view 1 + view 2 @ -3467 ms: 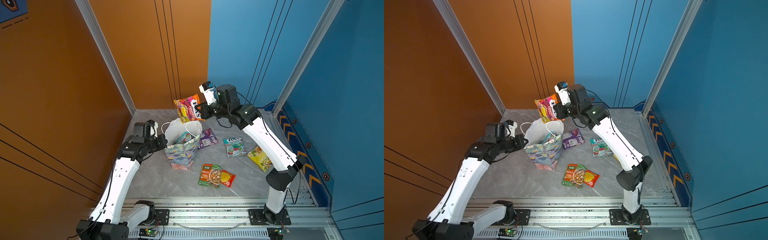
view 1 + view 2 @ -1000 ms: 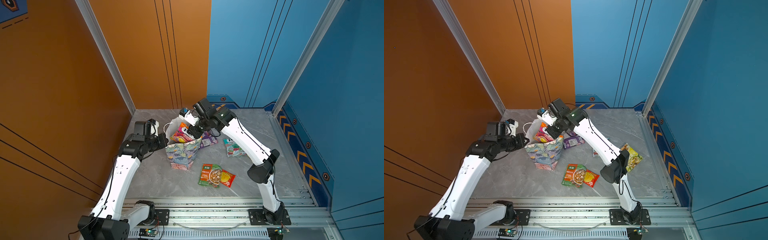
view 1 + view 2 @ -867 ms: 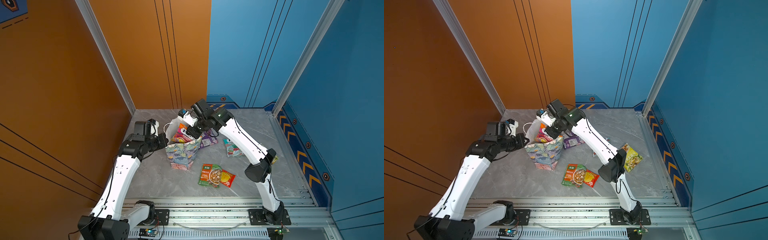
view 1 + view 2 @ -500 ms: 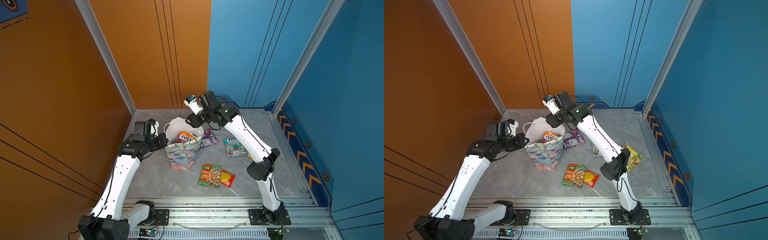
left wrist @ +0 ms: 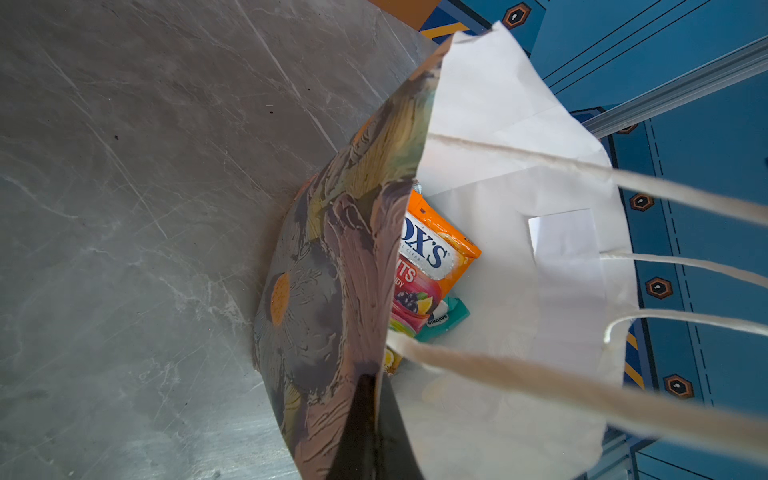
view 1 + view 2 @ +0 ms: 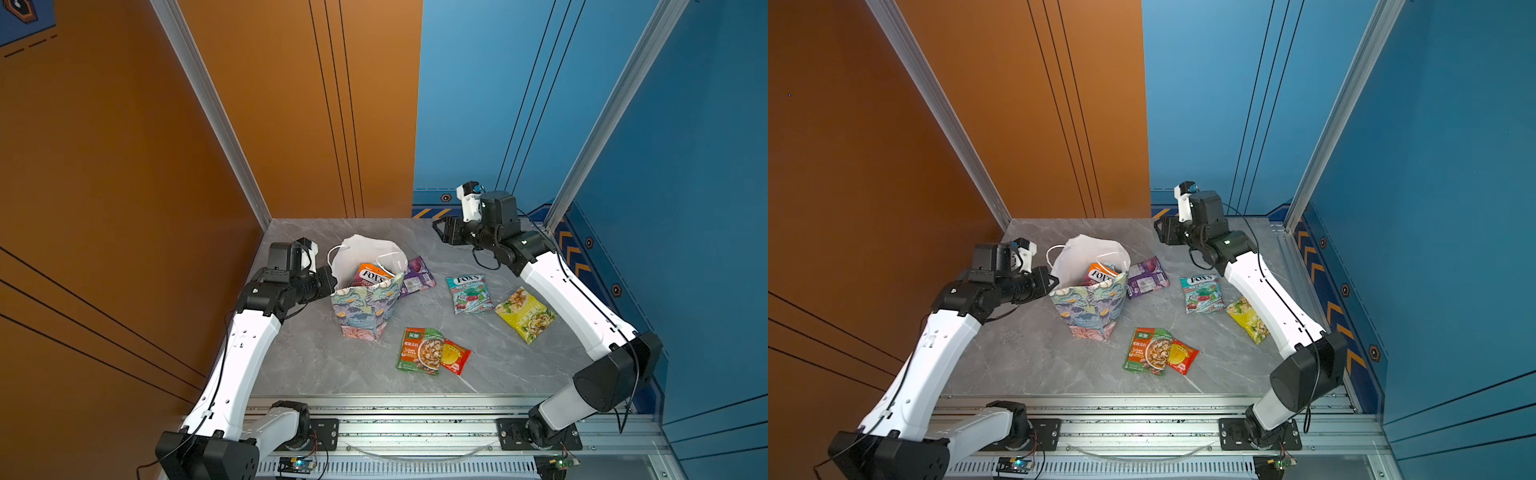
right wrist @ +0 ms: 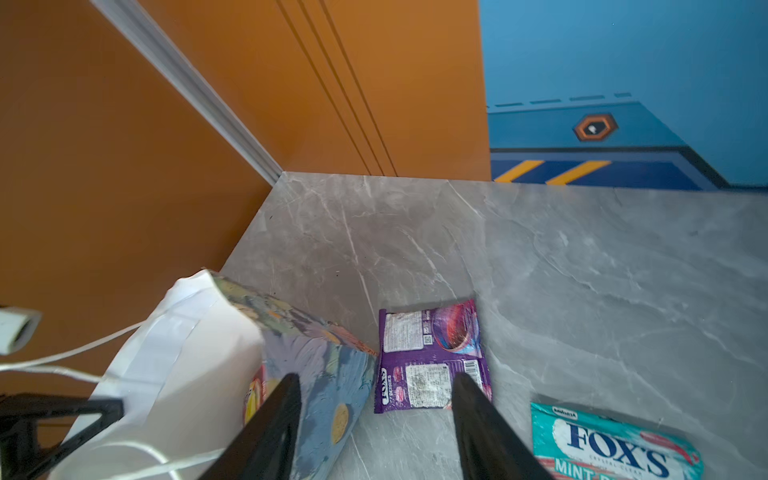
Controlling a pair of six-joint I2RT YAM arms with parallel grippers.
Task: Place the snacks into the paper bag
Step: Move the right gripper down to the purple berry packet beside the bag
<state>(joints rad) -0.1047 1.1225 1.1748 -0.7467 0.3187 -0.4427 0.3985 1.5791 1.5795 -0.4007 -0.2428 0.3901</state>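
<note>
Left jaws are clamping the rim of the paper bag [image 6: 365, 307], an orange FOX'S packet [image 6: 370, 275] inside; right jaws are hovering apart and empty, aiming at the purple FOX'S packet [image 6: 417, 276] lying just beside the bag

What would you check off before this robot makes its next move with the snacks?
1. paper bag standing, mouth open: ok.
2. left gripper shut on the bag's rim: ok.
3. right gripper open, empty: ok.
4. orange FOX'S packet inside the bag: ok.
5. purple FOX'S packet lying flat beside the bag: ok.
6. Everything bagged: not ok; others, such as the teal FOX'S packet, lie on the table.
</note>
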